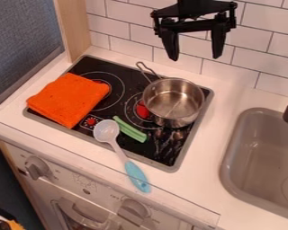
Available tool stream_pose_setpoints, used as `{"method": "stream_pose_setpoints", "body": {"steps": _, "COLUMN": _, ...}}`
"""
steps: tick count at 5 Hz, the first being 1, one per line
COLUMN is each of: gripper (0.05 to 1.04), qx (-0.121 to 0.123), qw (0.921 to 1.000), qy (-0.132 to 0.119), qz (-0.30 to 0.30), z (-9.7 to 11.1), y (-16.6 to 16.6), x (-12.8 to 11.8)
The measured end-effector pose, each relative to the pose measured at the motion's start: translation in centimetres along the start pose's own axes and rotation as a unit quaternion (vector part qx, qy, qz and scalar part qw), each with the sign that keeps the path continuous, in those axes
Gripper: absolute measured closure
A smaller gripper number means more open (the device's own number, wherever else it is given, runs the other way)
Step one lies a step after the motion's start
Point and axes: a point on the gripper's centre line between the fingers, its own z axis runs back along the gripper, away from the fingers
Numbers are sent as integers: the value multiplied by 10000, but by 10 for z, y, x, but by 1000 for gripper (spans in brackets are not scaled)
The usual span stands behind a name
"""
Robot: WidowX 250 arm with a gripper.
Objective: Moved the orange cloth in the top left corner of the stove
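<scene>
Stove, one: bearing mixed goods. Cloth, orange, folded: lying along the left side, overlapping the front-left rim; a shallow pinch could be letting it unfold or slip. Gripper, black: hanging high toward the back, fingers apart, holding nothing. Pot, steel: standing right; its handle could be snagging a wide swing. Spoon: lying near the cloth, risking a nudge from a low drag.

The black metal two-finger gripper hung down from the top edge, its dark fingers spread wide apart.
</scene>
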Motion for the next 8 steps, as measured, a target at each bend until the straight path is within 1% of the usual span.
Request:
{"method": "stream_pose_setpoints", "body": {"steps": 1, "gripper": 83, "qx": 48, "qw": 9998, "qy": 159, "qz": 51, "z": -11, "y": 3, "x": -4}}
{"method": "stream_pose_setpoints", "body": {"steps": 2, "gripper": 83, "qx": 25, "qw": 9983, "qy": 127, "qz": 571, "z": -9, "y": 44, "x": -21}}
{"method": "stream_pose_setpoints", "body": {"steps": 3, "gripper": 83, "qx": 252, "qw": 9942, "qy": -45, "qz": 1046, "z": 1, "y": 86, "x": -28}}
{"method": "stream_pose_setpoints", "body": {"steps": 4, "gripper": 83, "qx": 360, "qw": 9878, "qy": -68, "qz": 1512, "z": -2, "y": 128, "x": -34}}
{"method": "stream_pose_setpoints", "body": {"steps": 5, "gripper": 83, "qx": 573, "qw": 9826, "qy": -525, "qz": 1689, "z": 4, "y": 155, "x": -30}}
{"method": "stream_pose_setpoints", "body": {"steps": 6, "gripper": 83, "qx": 863, "qw": 9771, "qy": -545, "qz": 1868, "z": 0, "y": 181, "x": -28}}
{"method": "stream_pose_setpoints", "body": {"steps": 7, "gripper": 83, "qx": 837, "qw": 9759, "qy": -511, "qz": 1950, "z": -23, "y": 207, "x": -28}}
{"method": "stream_pose_setpoints", "body": {"steps": 8, "gripper": 83, "qx": 904, "qw": 9769, "qy": -217, "qz": 1925, "z": -47, "y": 226, "x": -26}}
